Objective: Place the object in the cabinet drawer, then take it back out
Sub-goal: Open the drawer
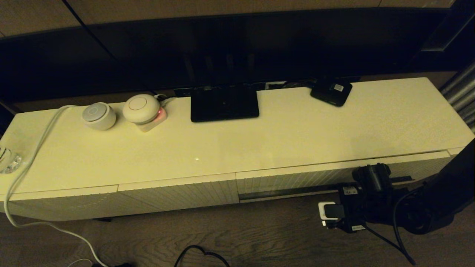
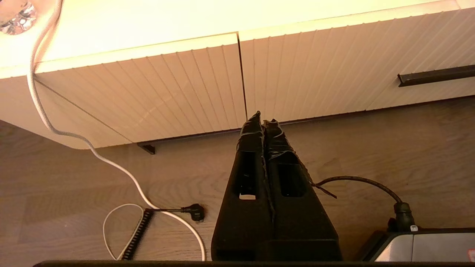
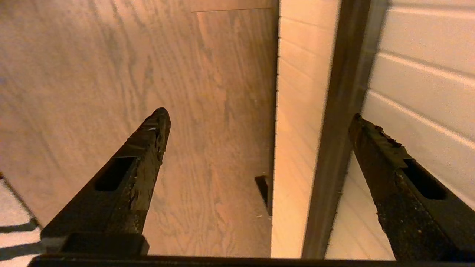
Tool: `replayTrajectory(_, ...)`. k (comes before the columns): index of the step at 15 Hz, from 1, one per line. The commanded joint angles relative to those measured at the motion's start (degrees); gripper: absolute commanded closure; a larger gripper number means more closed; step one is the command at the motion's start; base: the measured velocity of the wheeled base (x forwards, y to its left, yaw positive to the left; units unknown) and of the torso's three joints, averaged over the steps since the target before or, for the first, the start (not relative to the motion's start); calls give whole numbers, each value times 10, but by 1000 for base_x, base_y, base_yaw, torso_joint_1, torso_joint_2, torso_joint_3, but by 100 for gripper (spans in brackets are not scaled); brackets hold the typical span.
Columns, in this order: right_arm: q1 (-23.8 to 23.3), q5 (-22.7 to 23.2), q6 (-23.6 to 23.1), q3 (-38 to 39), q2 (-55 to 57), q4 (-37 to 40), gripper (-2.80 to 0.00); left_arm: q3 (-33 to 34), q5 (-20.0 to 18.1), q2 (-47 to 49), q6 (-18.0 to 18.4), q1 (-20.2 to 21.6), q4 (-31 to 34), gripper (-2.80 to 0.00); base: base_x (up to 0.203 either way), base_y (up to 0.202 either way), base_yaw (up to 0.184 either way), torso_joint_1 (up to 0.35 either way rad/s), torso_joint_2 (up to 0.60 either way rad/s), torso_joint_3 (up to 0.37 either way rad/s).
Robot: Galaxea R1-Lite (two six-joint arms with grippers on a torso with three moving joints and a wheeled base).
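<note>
Right gripper [image 3: 259, 118] spread wide at the drawer [image 1: 334, 176] front, dark strip [image 3: 330, 141] between its fingers; in the head view it sits at the drawer's 5 o'clock. Drawer shut, umbrella not visible. Left gripper [image 2: 263, 118] pinched closed, low near the cabinet front.

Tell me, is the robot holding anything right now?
No, nothing is held. The right gripper has its fingers spread wide by the cabinet drawer, with only floor and cabinet front between them. The left gripper is shut and empty.
</note>
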Motion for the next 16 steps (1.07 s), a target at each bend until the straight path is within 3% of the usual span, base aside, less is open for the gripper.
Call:
replayTrajectory(1,1,0,-4,-8,3,-2,-280,2,0,0,0,0,0,0,0,0,0,0,0,0)
replayTrajectory(16,-1,1,0,-28,48,-41,-280,2,0,0,0,0,0,0,0,0,0,0,0,0)
